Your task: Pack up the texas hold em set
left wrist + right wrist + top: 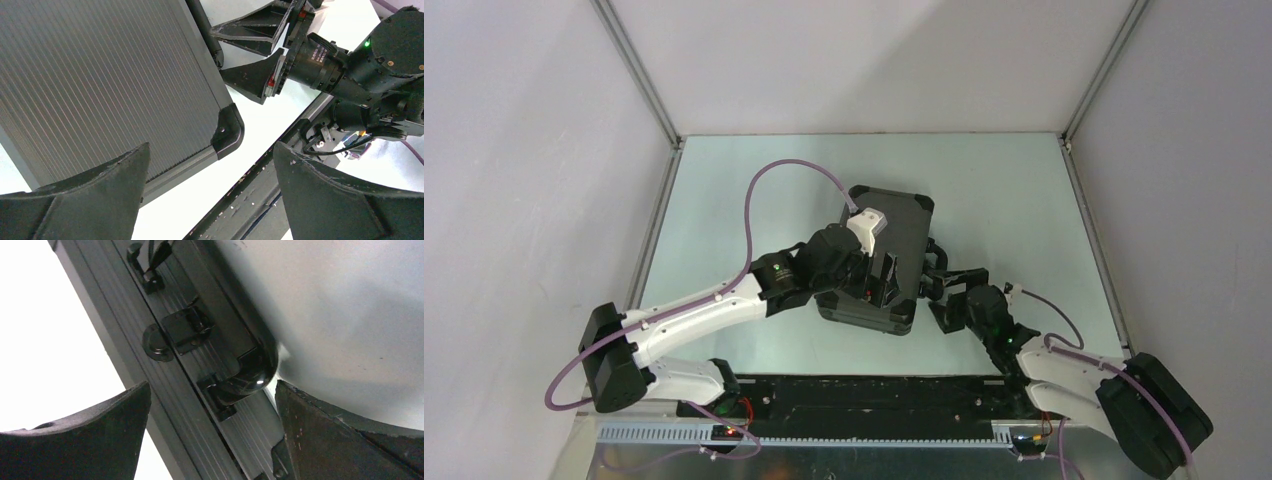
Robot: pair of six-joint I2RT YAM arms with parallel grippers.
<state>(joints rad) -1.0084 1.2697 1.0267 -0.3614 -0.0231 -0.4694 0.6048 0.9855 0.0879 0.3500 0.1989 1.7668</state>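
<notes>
Looking down over the rig, I see the pale green surface boxed in by plain whitish walls, with thin metal rails running up the back corners and a black strip along the near edge where both arms are bolted. The briefcase lies flat and closed around the middle of that surface, ribbed dark grey lid up, and nothing else of the set is showing. The left arm reaches in from the left, purple cable looping high over it, and the left jaws hang wide apart above the lid close to a black corner cap, gripping nothing. Over on the right, the right arm stretches across low, and the right jaws are spread just as wide, pointed straight at the case's handle side. From that wrist you get the black handle and a small latch right ahead between the two fingers, though whether anything is touching there I cannot tell. Bare surface shows bright on either side of the case, and the far half of it sits clean under even light.
</notes>
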